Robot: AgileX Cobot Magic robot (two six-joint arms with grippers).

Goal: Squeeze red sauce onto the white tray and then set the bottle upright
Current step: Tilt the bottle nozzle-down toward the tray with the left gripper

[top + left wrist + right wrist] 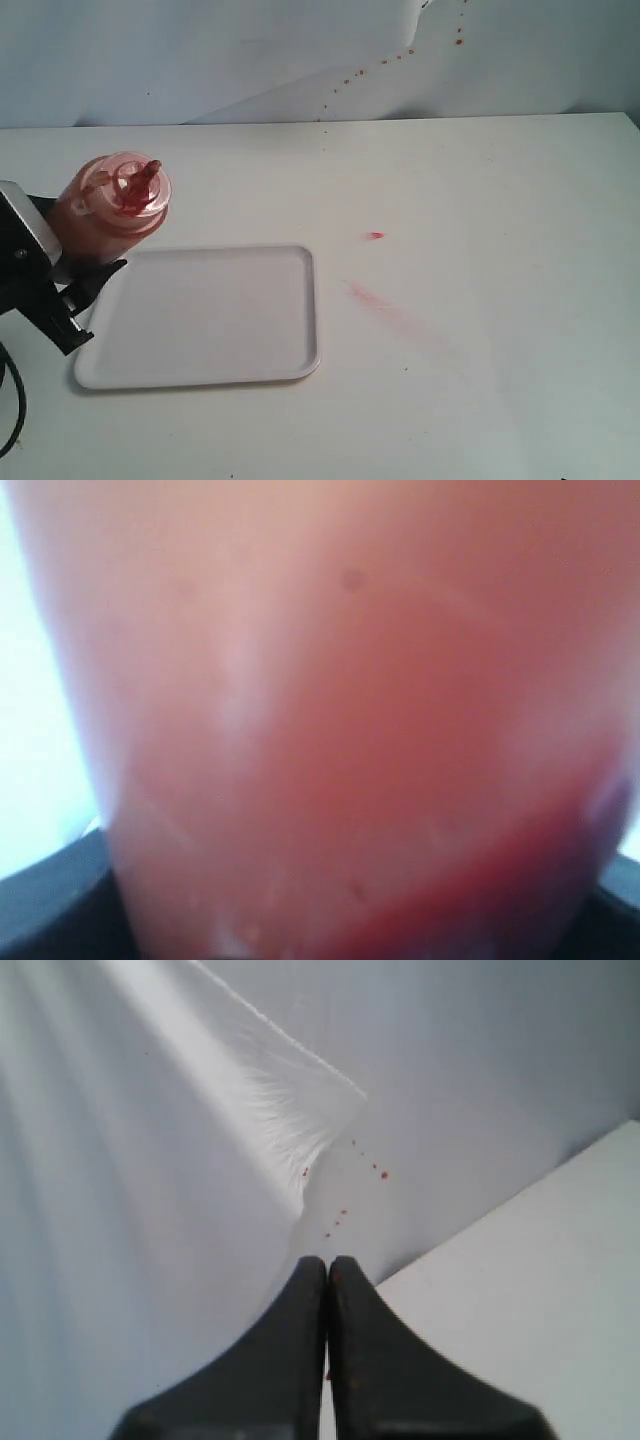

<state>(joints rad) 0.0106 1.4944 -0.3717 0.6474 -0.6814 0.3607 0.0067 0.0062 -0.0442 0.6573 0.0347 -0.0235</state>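
- Bottle (pixel 108 208): off the table, held above the far-left corner of the white tray (pixel 215 320). Long axis tilted; nozzle cap (pixel 137 186) faces up and toward the camera, base toward the arm on the left.
- Left wrist view: the bottle wall fills the frame, blurred. A darker red band sits low in it, probably the contents pooled at the base end.
- Red sauce (pixel 376 235): one small glossy blob on the table (pixel 500 360), right of the tray and clear of its rim. A faint pale-red smear (pixel 372 297) lies just nearer the camera. None visible on the tray.
- Left gripper (pixel 82 256): clamped on the lower body of the bottle, fingers either side.
- Right gripper (pixel 328 1295): fingers pressed together, nothing between them. It points at the white backdrop (pixel 150 1160), which carries red specks, and is not seen in the exterior view.
- Key relation: the nozzle points away from the tray surface and the tray lies below and right of the bottle. Judgement: the left arm alone is placed to act; the long axis must swing nozzle-down over the tray before any squeeze.
- Risk (judgement): squeezing at this tilt would send sauce off the tray.
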